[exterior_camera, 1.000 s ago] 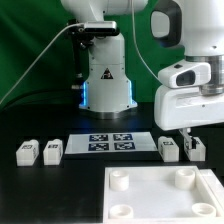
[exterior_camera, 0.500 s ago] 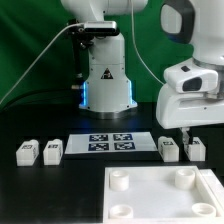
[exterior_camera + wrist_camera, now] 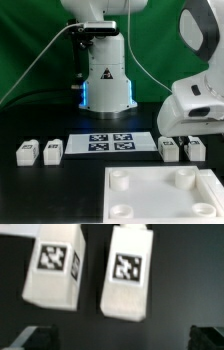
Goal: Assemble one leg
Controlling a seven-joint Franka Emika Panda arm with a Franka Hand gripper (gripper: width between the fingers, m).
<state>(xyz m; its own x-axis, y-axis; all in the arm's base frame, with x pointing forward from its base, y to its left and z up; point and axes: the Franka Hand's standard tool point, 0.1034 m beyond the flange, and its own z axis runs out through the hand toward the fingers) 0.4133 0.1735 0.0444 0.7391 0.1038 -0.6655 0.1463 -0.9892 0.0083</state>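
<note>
With jaws spread and holding nothing, I hover over a leg (image 3: 169, 149) and its neighbour (image 3: 194, 149) by the bench (image 3: 40, 190) edge on the exterior view's right; the socketed tray (image 3: 150, 200) at the near corner holds no leg yet.

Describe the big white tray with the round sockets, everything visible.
The tray is large, flat, matte white, plastic by its look, with short round sockets near its corners; four show. It lies flat on the black table at the exterior view's lower right, cut by the frame edge. Nothing rests on it.
</note>
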